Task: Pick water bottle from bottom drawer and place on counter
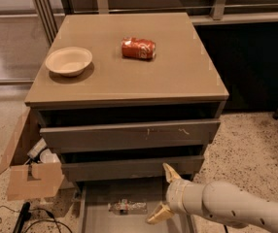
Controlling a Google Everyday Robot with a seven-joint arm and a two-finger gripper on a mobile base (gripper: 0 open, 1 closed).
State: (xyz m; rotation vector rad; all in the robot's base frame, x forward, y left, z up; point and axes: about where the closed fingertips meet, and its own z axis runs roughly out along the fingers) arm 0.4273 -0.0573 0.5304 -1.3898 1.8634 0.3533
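Note:
The water bottle [127, 207] lies on its side on the floor of the open bottom drawer [95, 219], at the bottom of the camera view. My gripper [163, 194] hangs over the drawer's right part, just right of the bottle and apart from it. Its two tan fingers [170, 173] are spread wide, one pointing up and one down, with nothing between them. The white arm runs off to the lower right. The counter [178, 72] is the tan top of the cabinet above.
A red soda can [138, 48] lies on its side on the counter, and a cream bowl [68, 60] stands at its left. Two drawers [129, 136] above the bottom one are partly pulled out. An open cardboard box [29, 171] and black cables [12, 220] lie at the cabinet's left.

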